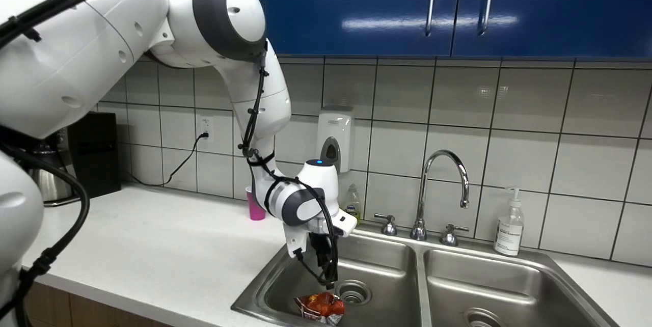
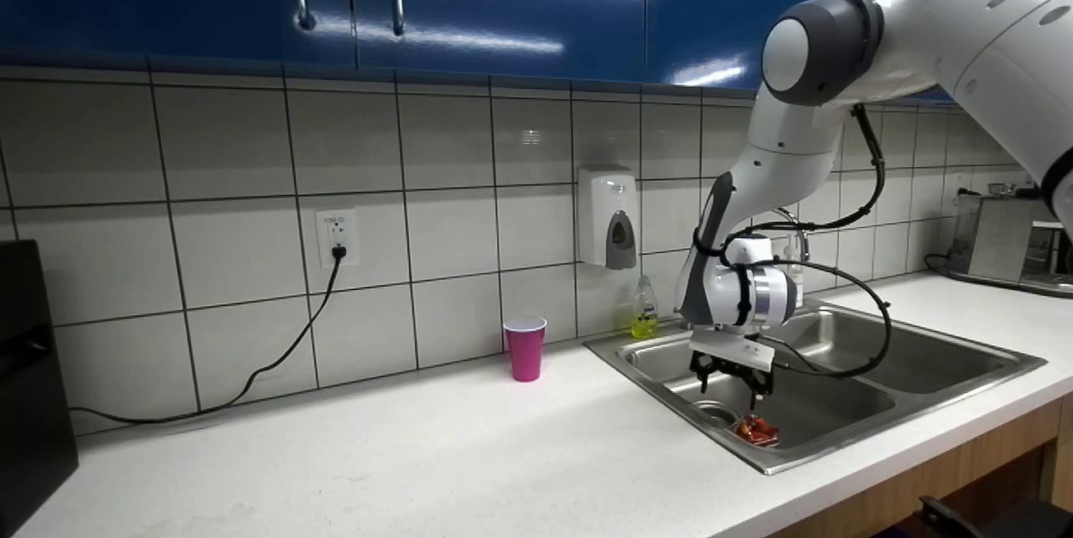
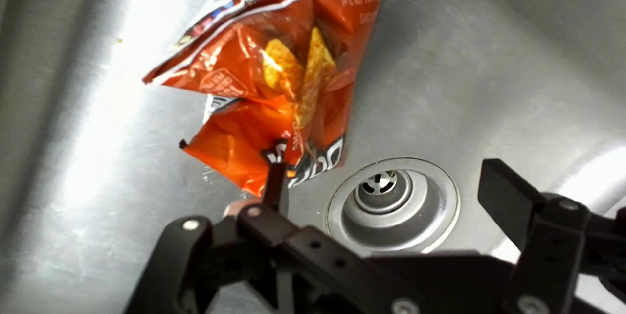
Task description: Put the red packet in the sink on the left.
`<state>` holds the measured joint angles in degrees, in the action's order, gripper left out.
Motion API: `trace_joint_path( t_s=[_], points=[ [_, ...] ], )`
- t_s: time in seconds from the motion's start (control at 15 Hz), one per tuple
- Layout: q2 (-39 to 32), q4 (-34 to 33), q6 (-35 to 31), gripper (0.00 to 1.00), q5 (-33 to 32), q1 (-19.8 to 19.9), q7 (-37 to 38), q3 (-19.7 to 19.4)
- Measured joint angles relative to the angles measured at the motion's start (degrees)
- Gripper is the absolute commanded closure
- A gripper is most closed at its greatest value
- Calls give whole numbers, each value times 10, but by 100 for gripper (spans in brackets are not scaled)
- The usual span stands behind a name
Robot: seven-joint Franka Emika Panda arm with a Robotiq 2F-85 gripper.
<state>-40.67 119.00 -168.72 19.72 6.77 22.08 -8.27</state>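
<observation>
The red packet, a crumpled orange-red chip bag, lies on the floor of the left sink basin [image 1: 392, 299] beside the drain. It shows in both exterior views [image 1: 322, 307] [image 2: 757, 431] and large in the wrist view [image 3: 318, 15]. My gripper [image 3: 384, 172] is open with nothing between its fingers; the drain shows between them. One fingertip overlaps the packet's lower edge in the wrist view; I cannot tell whether it touches. In an exterior view the gripper [image 2: 729, 395] hangs pointing down over the left basin, just above the packet.
A divider [image 1: 422, 286] separates the left basin from the right basin [image 1: 484, 278]. A faucet [image 1: 422, 199] with two handles stands behind. A pink cup [image 2: 526, 351], a dish soap bottle [image 2: 644, 316] and a pump bottle [image 1: 509, 230] stand near the wall.
</observation>
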Motion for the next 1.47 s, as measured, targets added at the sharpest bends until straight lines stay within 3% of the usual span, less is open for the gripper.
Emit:
trace_joint_path(
  t_s=[0.27, 0.6, 1.07, 1.47],
  points=[
    [44, 26, 69, 0, -31, -38, 0, -34],
    [91, 40, 161, 0, -78, -40, -44, -19],
    [131, 73, 170, 0, -181, -66, -66, -20],
    [189, 114, 170, 0, -199, -74, -124, 3]
  ],
)
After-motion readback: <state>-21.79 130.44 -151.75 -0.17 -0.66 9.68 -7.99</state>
